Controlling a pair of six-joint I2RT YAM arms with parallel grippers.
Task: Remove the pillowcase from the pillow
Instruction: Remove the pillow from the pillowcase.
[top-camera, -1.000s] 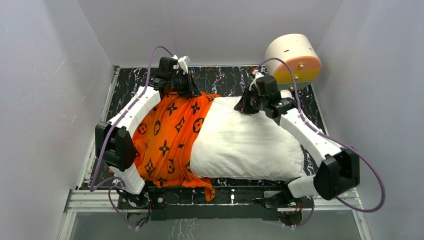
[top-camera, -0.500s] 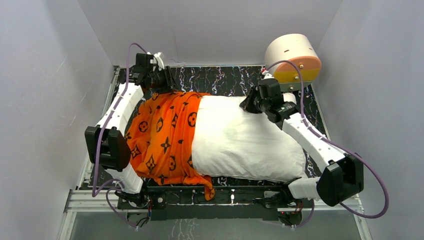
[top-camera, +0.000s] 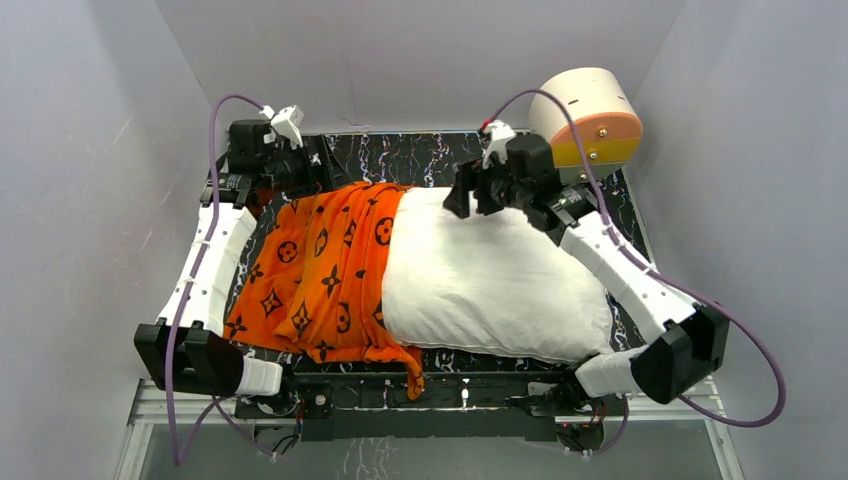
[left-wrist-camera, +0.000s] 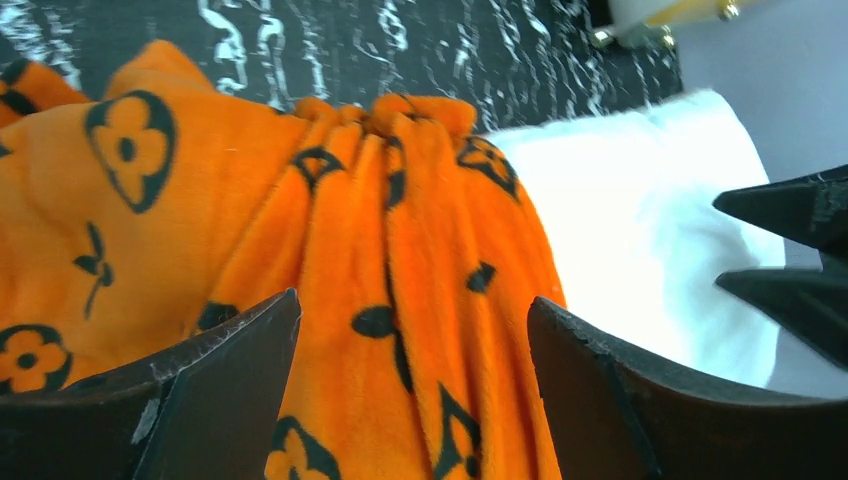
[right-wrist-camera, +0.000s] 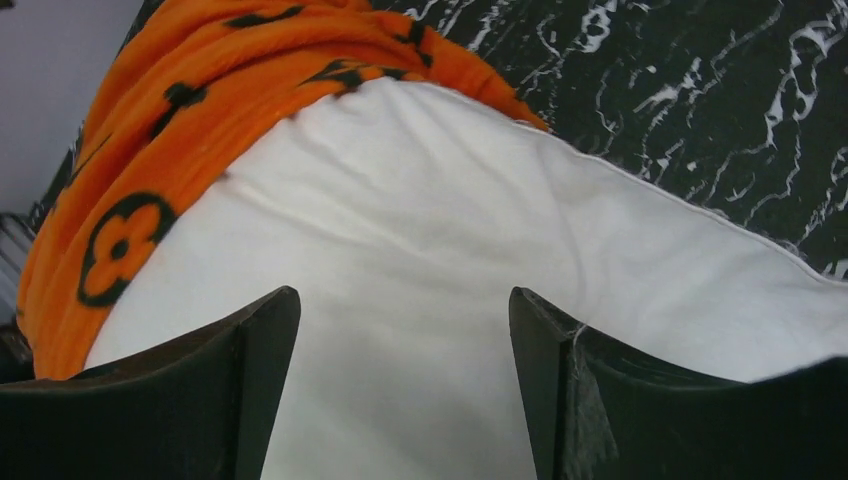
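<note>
The orange pillowcase (top-camera: 320, 275) with dark brown motifs lies bunched over the left end of the white pillow (top-camera: 490, 285), most of which is bare. My left gripper (top-camera: 315, 170) hovers at the pillowcase's far left corner. In the left wrist view it (left-wrist-camera: 413, 310) is open, with the pillowcase (left-wrist-camera: 300, 230) below the gap and the pillow (left-wrist-camera: 640, 230) to the right. My right gripper (top-camera: 462, 198) is at the pillow's far edge. Its wrist view shows it (right-wrist-camera: 403, 300) open above the pillow (right-wrist-camera: 450, 250), with the pillowcase (right-wrist-camera: 200, 110) further off.
A round cream and orange box (top-camera: 588, 115) stands at the back right corner, just behind the right arm. The black marbled tabletop (top-camera: 430, 160) shows along the far edge. White walls close in on the left, right and back.
Both grippers have opened. The left one let go of the pillowcase and drew back to the far left; the right one let go of the pillow's far edge and rose.
</note>
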